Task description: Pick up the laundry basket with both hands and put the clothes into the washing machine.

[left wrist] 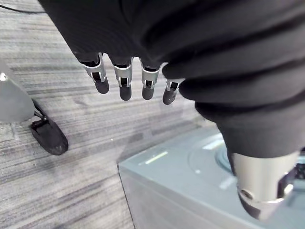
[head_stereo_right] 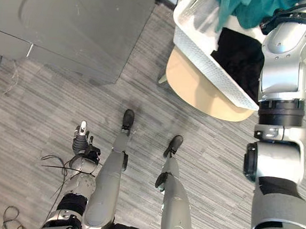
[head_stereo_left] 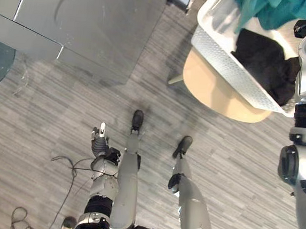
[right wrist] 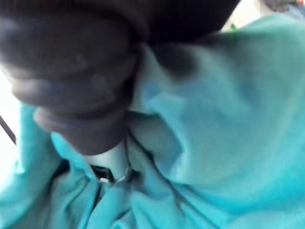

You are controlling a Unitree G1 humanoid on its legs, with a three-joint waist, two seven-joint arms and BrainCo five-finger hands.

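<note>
right hand (right wrist: 108, 161) is up in the basket (head_stereo_left: 228, 55), buried in the teal cloth (right wrist: 224, 119). cloth folds right round it, so can't tell if it's gripping or just resting in there. left hand (head_stereo_left: 101, 140) hangs low at the robot's side, fingers (left wrist: 125, 85) straight & slack, holding nothing, well apart from the basket. basket sits on a round wooden stool (head_stereo_left: 214, 93) & overhangs it. a black garment (head_stereo_left: 262, 57) lies just beside the teal cloth, on the side of the right hand nearer the robot. washer (head_stereo_left: 86, 17) is ahead of the left hand, past its fingertips, and across the floor from the right hand.

step in hand, by my read: grab the teal cloth in the basket. task looks barely begun: basket not lifted, clothes all inside.

to do it well:
- right hand prob wants the clothes, not the rim, so make sure it's gripping the teal cloth & lift that out of the basket.
- bring left hand up & across to the cloth, so the load sits between the hands.
- keep the right hand closed round the cloth through the lift. the basket overhangs the stool, so a one-sided pull could tip it or spill clothes.
- lift the cloth clear of the basket, then turn toward the washer.
</note>
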